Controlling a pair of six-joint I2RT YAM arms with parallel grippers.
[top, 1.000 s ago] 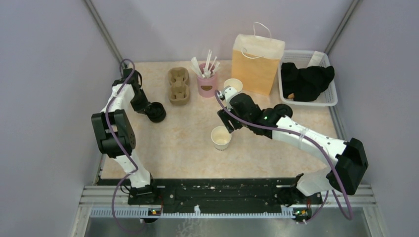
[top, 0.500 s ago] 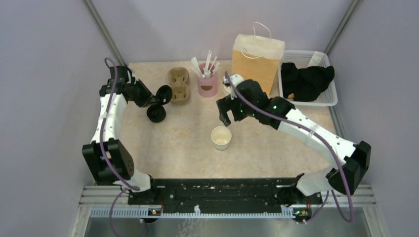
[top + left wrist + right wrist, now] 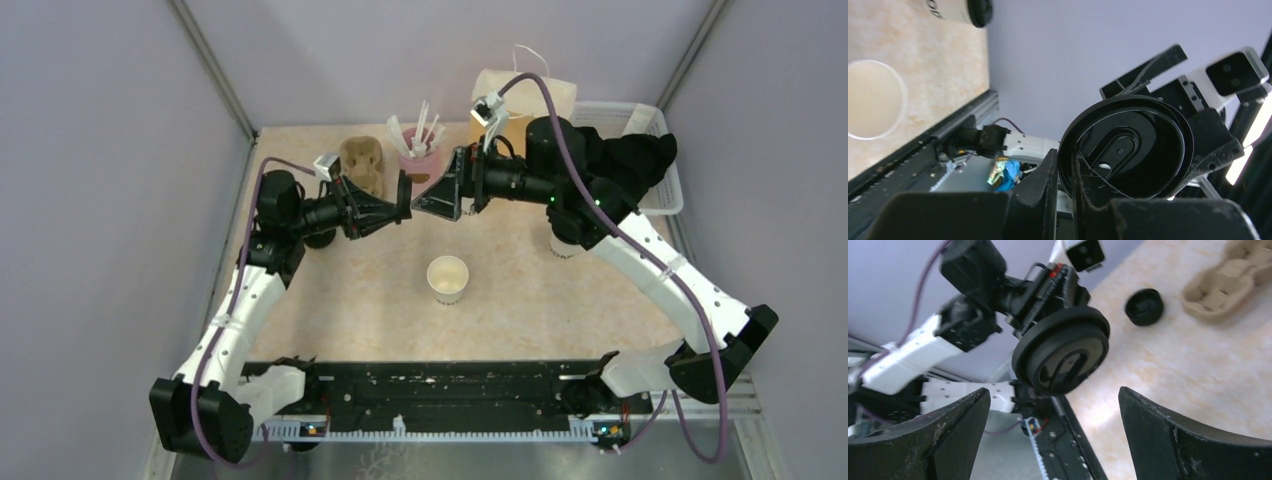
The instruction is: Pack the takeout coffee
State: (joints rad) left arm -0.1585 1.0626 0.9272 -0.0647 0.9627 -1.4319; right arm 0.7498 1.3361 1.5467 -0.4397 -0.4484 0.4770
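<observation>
While the left gripper (image 3: 1064, 166) pinches the rim of a loose black lid (image 3: 1126, 146) in the air, the right gripper (image 3: 432, 198) faces it with fingers spread wide, holding nothing. One lidless coffee cup (image 3: 447, 276) stands mid-table; a lidded coffee cup (image 3: 950, 7) sits, as far as I can tell, beneath the right forearm, mostly hidden.

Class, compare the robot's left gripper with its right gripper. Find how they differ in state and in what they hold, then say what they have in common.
The left gripper is shut, while the right gripper is open with its jaws spread wide. The left gripper pinches a black lid by its rim, and the right gripper holds nothing. Both are raised off the table and point toward each other.
</observation>
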